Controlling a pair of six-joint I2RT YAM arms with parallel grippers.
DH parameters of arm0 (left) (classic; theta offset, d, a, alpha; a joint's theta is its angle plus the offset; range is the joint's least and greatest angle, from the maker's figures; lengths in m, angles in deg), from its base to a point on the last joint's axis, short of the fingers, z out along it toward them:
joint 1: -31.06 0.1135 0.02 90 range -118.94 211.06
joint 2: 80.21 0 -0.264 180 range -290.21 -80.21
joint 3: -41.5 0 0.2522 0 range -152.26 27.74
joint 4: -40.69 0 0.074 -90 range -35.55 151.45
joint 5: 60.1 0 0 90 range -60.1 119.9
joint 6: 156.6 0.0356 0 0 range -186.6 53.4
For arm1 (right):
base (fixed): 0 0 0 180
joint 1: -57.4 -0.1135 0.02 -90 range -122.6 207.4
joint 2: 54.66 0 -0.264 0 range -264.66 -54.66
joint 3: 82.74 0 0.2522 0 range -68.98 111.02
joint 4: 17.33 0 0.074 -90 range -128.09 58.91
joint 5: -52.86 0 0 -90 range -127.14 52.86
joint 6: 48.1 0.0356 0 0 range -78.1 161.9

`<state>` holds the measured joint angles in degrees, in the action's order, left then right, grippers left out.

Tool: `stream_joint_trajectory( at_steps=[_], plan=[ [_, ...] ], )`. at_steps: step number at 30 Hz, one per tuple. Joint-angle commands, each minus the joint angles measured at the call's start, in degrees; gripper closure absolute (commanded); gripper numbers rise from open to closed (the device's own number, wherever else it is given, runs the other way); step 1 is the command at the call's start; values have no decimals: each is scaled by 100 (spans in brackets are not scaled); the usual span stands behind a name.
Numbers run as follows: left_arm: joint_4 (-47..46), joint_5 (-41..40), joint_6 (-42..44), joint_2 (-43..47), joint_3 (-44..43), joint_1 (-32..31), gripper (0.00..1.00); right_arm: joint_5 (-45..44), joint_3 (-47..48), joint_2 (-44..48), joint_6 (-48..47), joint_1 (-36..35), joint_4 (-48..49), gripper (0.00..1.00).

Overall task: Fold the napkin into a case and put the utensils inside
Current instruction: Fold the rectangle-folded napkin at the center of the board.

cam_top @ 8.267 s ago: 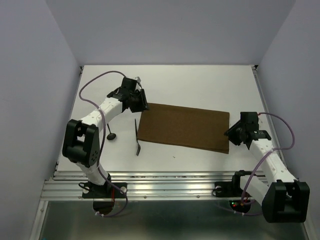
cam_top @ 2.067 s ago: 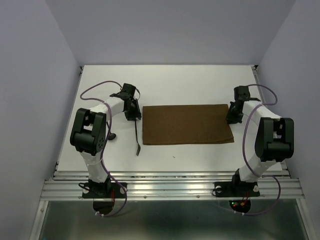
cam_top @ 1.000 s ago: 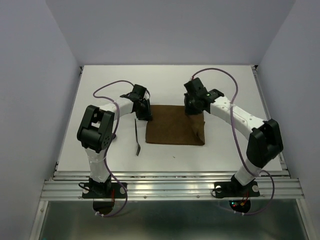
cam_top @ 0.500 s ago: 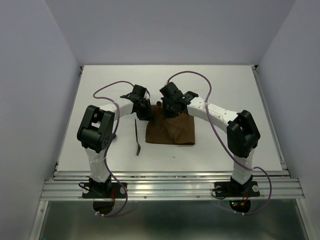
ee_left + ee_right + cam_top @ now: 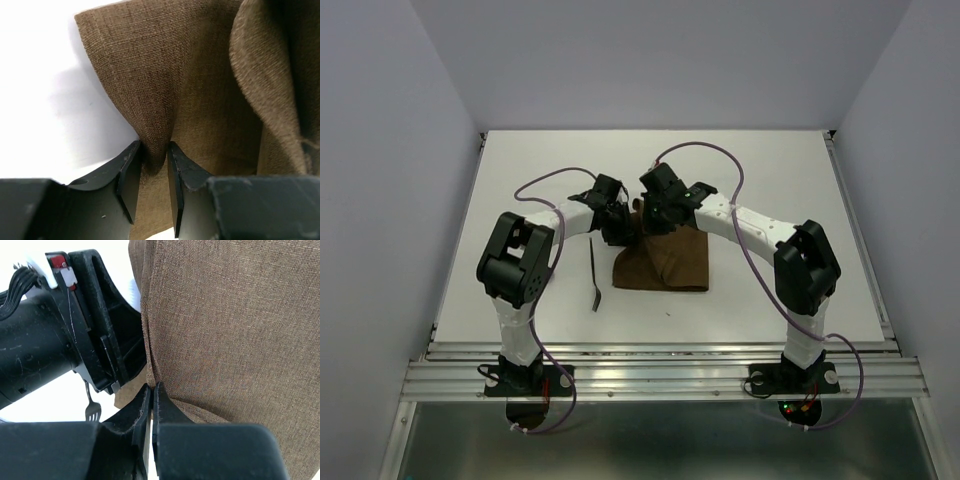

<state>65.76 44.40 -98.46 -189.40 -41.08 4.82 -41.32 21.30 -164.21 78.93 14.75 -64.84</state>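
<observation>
The dark brown napkin [image 5: 665,260] lies partly folded near the table's middle, its right part drawn over to the left. My left gripper [image 5: 617,226] is shut on a pinch of the napkin [image 5: 165,100] on its left edge. My right gripper [image 5: 658,214] is shut on the napkin's edge [image 5: 210,330] right beside the left gripper, which shows in the right wrist view [image 5: 75,335]. A long thin dark fork [image 5: 593,274] lies on the table left of the napkin; its tines show in the right wrist view [image 5: 92,410]. The shorter round-headed utensil is hidden. No finished case shows.
The white table [image 5: 770,180] is walled by pale panels at the left, back and right. A metal rail [image 5: 660,375] runs along the near edge by the arm bases.
My right gripper has carried the napkin's right edge leftward across the cloth until it sits beside the left gripper. The left gripper has shifted slightly right, still pinching the cloth.
</observation>
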Motion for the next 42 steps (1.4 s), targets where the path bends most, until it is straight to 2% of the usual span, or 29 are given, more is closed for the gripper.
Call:
stream_joint_trajectory(
  at_steps=[1,5,11,15,19,22,28,35,42],
  plan=[
    [600,-246,127,476,88,153,62,84,95,172,128,11,343,99],
    [679,-342,276,688,158,399,62,76,78,172,128,11,352,99],
    [732,-431,373,662,290,506,74,102,130,84,128,11,344,99],
    [697,-431,356,697,404,506,75,111,174,40,128,11,352,99],
    [671,-483,417,758,466,506,59,129,183,-4,120,11,352,99],
    [741,-606,461,723,448,497,54,94,183,22,120,11,344,99],
    [715,-457,488,513,387,366,54,-205,16,206,120,11,317,99],
    [452,-132,119,126,123,-232,54,-416,-449,637,164,64,282,99],
    [670,-149,65,-51,-623,-531,55,-522,-784,1015,181,239,212,99]
  ],
)
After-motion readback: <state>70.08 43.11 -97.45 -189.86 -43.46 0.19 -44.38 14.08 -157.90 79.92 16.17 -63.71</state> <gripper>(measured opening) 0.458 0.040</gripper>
